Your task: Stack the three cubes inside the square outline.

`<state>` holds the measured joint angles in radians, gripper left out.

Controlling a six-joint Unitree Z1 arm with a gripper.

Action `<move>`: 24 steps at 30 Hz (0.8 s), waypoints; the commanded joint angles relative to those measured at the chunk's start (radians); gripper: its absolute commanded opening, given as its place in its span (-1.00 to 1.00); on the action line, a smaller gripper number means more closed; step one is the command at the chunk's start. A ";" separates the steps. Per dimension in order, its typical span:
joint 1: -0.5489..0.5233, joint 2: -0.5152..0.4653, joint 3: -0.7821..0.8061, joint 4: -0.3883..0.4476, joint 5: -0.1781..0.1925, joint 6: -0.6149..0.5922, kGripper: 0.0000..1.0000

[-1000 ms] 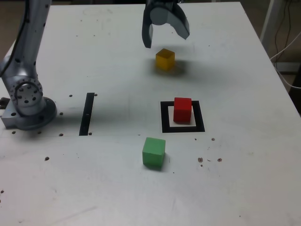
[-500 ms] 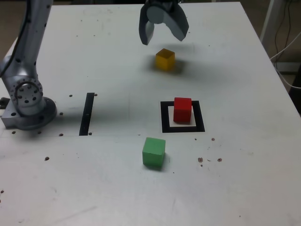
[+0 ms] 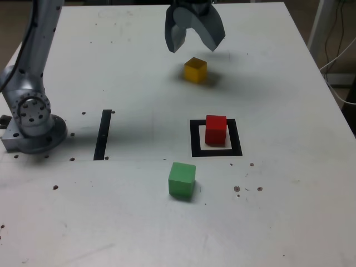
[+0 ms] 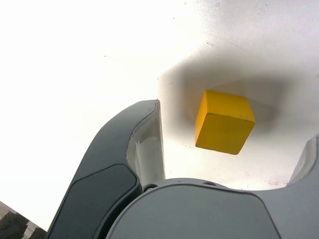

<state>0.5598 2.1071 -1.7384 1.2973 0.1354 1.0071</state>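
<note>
Exterior view: Red Cube Stands Inside Square Outline as Yellow and Green Sit Apart

The red cube stands within the square outline on the white bench, between its far edge and the camera. The yellow cube rests on the bench between the outline and the far edge, while the green cube sits on the camera's side of the outline, slightly toward the exterior view's left. None of the three is stacked.

Near the bench's far edge, I have the gripper with its jaws spread wide and grasping nothing, close to the yellow cube. My wrist view shows that cube apart from both fingers, with shadow around it on the bench.

Farther out, a straight black strip lies between the outline and the arm base, which stands by the bench's edge at the exterior view's left, the arm rising above it.
</note>
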 commanded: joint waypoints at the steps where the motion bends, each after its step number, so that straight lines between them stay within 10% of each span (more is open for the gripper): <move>1: -0.004 0.008 0.006 -0.007 0.003 0.002 0.98; 24: -0.073 0.088 0.081 -0.083 0.037 -0.052 0.75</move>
<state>0.4919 2.1864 -1.6579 1.2162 0.1648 0.9638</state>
